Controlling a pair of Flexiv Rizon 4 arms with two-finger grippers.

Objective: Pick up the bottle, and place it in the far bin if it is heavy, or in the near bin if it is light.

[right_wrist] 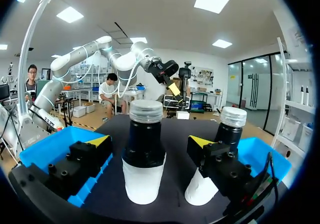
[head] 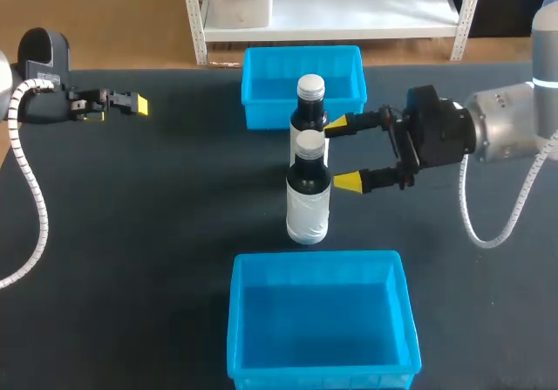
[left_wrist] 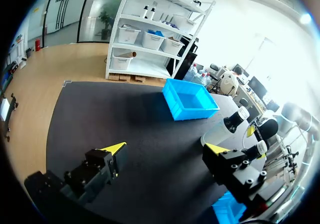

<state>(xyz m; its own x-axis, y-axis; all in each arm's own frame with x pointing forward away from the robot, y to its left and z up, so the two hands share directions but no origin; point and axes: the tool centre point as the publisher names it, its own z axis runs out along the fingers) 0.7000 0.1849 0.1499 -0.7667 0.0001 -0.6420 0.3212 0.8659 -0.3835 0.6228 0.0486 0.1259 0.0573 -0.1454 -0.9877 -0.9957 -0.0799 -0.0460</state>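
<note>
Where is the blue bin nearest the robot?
In the head view the near bin sits mid-table at the near edge, just in front of the closer bottle, with the far bin beyond it.

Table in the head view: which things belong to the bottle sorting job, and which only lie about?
Job: near bottle, far bottle, far bin, near bin, right gripper, open beside the bottles.
Idle: left gripper, open, off at the table's left side, nothing in it.
</note>
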